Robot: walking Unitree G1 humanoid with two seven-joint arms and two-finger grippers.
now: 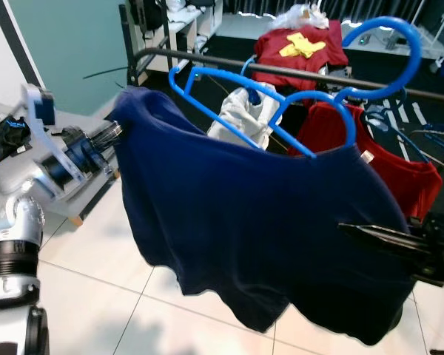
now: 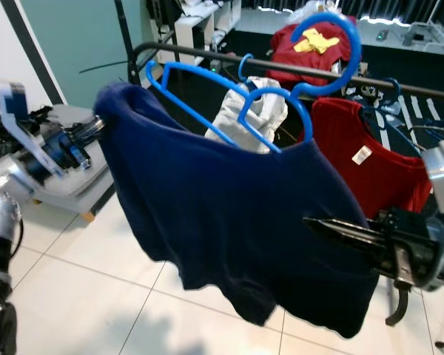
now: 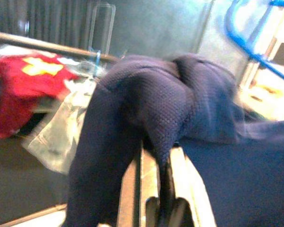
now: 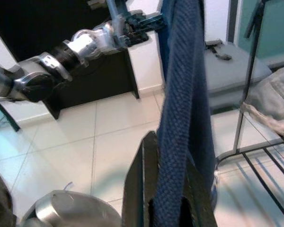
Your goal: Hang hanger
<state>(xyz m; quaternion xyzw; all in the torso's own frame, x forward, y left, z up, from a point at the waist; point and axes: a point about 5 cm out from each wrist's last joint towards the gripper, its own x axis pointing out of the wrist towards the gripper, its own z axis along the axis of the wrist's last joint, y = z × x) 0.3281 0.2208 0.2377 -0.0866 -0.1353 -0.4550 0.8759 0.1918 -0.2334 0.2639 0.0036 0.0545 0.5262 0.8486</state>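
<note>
A navy shirt (image 1: 259, 222) with a blue hanger (image 1: 240, 115) only partly in it is held up in front of a dark clothes rail (image 1: 207, 59). The hanger's big hook (image 1: 411, 37) rises beside the rail; I cannot tell whether it rests on it. My left gripper (image 1: 115, 137) is at the shirt's left shoulder. In the left wrist view, that gripper (image 3: 157, 151) is shut with navy fabric bunched between its fingers. My right gripper (image 2: 333, 225) reaches in from the right at the shirt's lower side. The right wrist view shows it (image 4: 168, 142) shut on a fold of the cloth.
On the rail hang a red shirt (image 1: 399, 177), a white garment (image 1: 240, 118) and further blue hangers (image 1: 429, 137). Another red shirt with a yellow print (image 1: 296, 44) lies behind. A low grey unit (image 2: 66, 185) stands at the left on the pale tiled floor (image 1: 96, 296).
</note>
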